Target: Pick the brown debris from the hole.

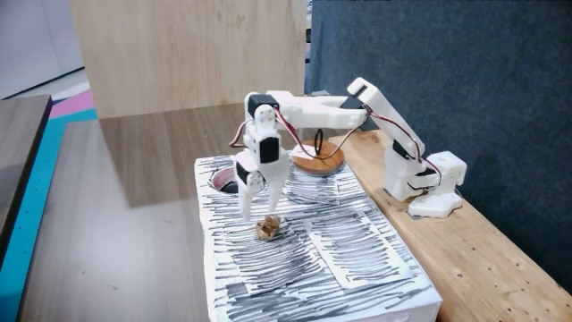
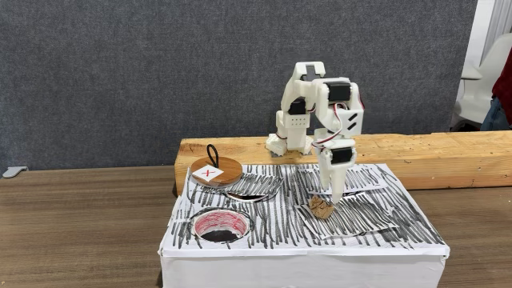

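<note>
The brown debris (image 1: 269, 229) (image 2: 322, 208) lies on the striped white box top, away from the hole. In both fixed views my gripper (image 1: 259, 215) (image 2: 330, 197) hangs straight down just over the debris. Its fingers look spread and open, with the tips close to or touching the wad. The hole's pinkish rim (image 2: 197, 225) shows near the box's front left corner in a fixed view. In the other fixed view the hole (image 1: 215, 182) sits partly behind the gripper.
A round wooden disc (image 2: 216, 170) (image 1: 317, 161) with a black loop rests at the back of the box, beside a grey-scribbled ring (image 2: 254, 189). The arm's base stands on a wooden beam (image 2: 416, 152). The box (image 2: 304, 260) sits on a brown table.
</note>
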`<state>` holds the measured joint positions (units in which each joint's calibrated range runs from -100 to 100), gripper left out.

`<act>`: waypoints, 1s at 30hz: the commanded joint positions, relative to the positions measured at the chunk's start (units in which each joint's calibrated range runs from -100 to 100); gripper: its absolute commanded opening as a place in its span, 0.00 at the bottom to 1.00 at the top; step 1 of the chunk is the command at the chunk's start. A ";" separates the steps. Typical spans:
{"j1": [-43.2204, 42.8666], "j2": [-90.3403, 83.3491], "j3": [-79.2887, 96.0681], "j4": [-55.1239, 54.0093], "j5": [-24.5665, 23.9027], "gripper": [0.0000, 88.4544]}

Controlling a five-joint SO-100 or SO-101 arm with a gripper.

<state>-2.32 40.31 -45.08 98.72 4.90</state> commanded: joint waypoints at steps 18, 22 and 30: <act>23.01 -26.91 -0.03 0.11 0.40 0.20; 23.01 -36.12 0.78 0.19 0.45 0.20; 23.01 -65.94 8.20 0.19 0.35 0.20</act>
<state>20.49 -11.81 -40.58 98.80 5.36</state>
